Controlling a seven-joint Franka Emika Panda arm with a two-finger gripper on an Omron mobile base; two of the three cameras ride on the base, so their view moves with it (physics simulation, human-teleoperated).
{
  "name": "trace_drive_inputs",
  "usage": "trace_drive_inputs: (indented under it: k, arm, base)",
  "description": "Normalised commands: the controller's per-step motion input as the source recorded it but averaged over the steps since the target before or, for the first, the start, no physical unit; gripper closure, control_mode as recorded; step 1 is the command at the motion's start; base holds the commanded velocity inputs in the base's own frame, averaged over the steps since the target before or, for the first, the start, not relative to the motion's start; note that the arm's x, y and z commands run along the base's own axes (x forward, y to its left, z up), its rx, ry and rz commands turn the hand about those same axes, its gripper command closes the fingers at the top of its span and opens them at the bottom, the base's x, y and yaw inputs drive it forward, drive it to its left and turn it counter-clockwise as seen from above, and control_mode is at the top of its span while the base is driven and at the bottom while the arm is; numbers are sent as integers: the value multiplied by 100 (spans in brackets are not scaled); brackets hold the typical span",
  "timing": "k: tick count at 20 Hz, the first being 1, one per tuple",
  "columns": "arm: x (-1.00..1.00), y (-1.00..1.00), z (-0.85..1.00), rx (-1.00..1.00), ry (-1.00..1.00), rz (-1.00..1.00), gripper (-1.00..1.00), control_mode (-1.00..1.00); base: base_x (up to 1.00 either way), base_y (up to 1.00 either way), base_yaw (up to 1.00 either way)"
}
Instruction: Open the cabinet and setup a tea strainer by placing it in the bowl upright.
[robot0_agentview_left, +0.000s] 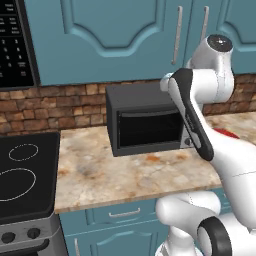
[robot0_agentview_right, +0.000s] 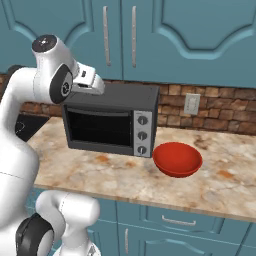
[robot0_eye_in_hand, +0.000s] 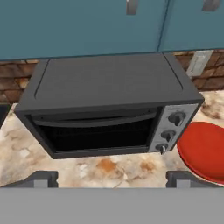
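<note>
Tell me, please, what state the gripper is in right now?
Gripper: open and empty, fingertips wide apart, above the counter in front of the toaster oven.

**No legible text**

The black microwave keypad (robot0_agentview_left: 14, 47) at the left edge carries small white marks — too blurred to read. The black toaster oven's silver knob panel (robot0_agentview_right: 142, 134) shows three dark dials — no readable labels.

arm: raised, elbow bent | gripper (robot0_eye_in_hand: 111, 180): jaws spread wide (tips far apart), holding nothing
</note>
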Motion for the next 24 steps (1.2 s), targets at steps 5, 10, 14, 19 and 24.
trace_drive_inputs:
  k: [5, 10, 14, 19, 24]
  arm:
    - [-2, -5, 97, -7, -22, -18, -100, -100]
    - [0, -12, 79, -6, -19, -9, -100, -100]
    - [10, -17, 0, 1, 0, 0, -100, -100]
    - [30, -21, 0, 0, 0, 8, -100, -100]
    - [43, -13, -1, 0, 0, 11, -100, -100]
  base:
    - [0, 0, 0]
    - [0, 0, 0]
    - [0, 0, 0]
    - [0, 0, 0]
    - [0, 0, 0]
